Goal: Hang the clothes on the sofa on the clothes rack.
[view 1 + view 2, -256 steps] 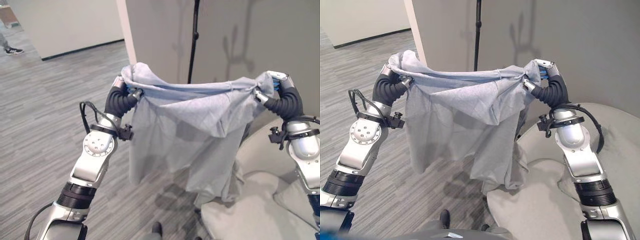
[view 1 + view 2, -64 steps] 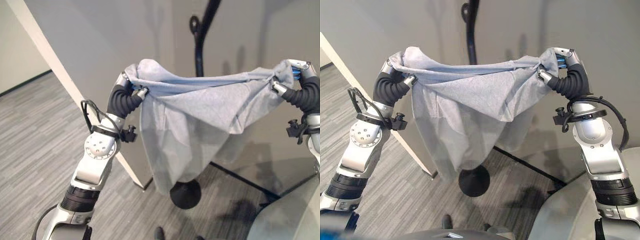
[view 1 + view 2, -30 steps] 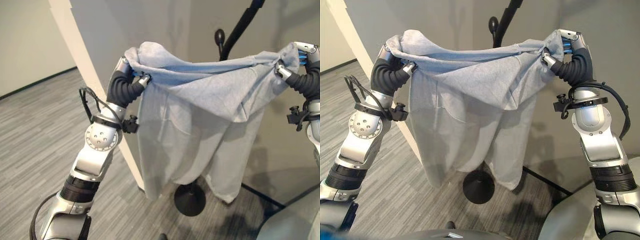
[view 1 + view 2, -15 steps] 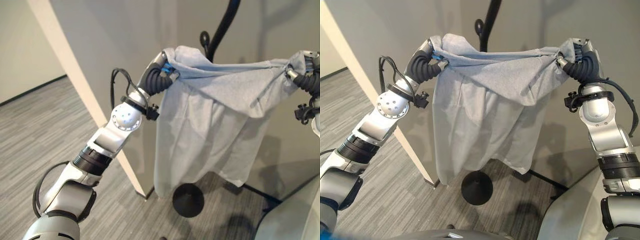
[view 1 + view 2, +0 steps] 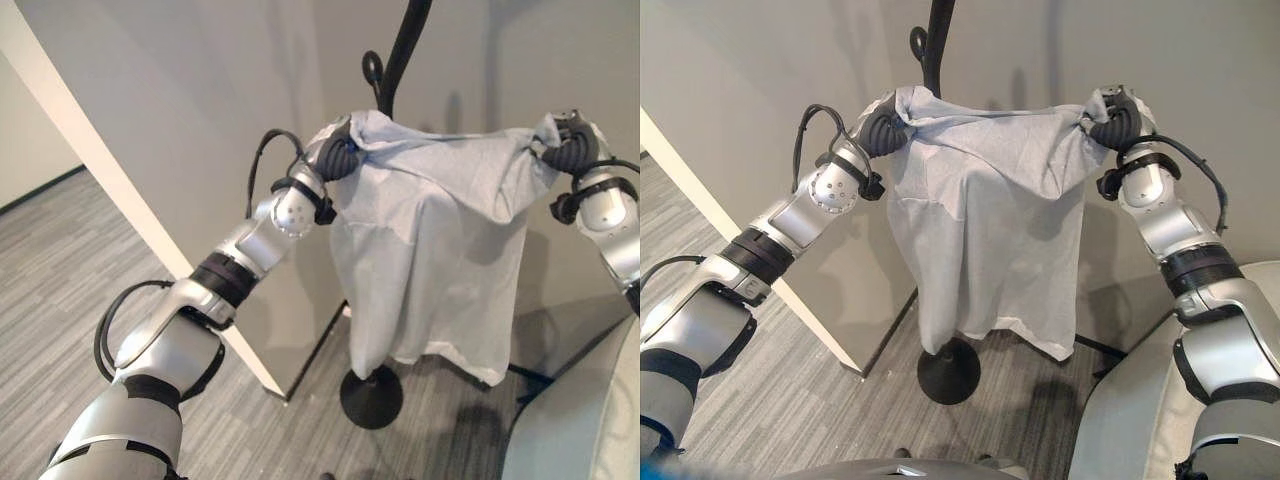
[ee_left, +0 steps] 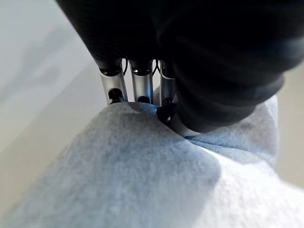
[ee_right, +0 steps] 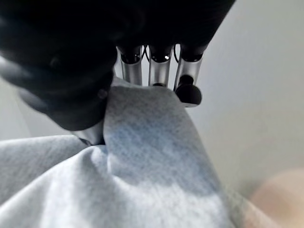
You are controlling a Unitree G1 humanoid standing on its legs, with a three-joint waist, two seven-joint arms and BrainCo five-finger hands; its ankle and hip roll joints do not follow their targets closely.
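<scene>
A pale grey-blue garment [image 5: 430, 260] hangs stretched between my two hands, its lower part dangling toward the floor. My left hand [image 5: 338, 155] is shut on its left top corner, right beside the black clothes rack pole [image 5: 400, 55] and its hook [image 5: 372, 68]. My right hand [image 5: 570, 150] is shut on the right top corner. In the left wrist view the fingers [image 6: 137, 88] curl into the cloth [image 6: 142, 175]. The right wrist view shows the fingers [image 7: 159, 66] pinching the fabric [image 7: 142, 156] the same way. The garment hides the rack pole lower down.
The rack's round black base [image 5: 371, 397] stands on grey carpet [image 5: 60, 290] under the garment. A grey wall [image 5: 180, 120] with a pale corner edge [image 5: 110, 190] rises behind. The light sofa [image 5: 1140, 410] sits at the lower right.
Both arms have reached further forward and the hands have come closer together, bringing the garment up against the rack pole. The camera view has shifted toward the rack.
</scene>
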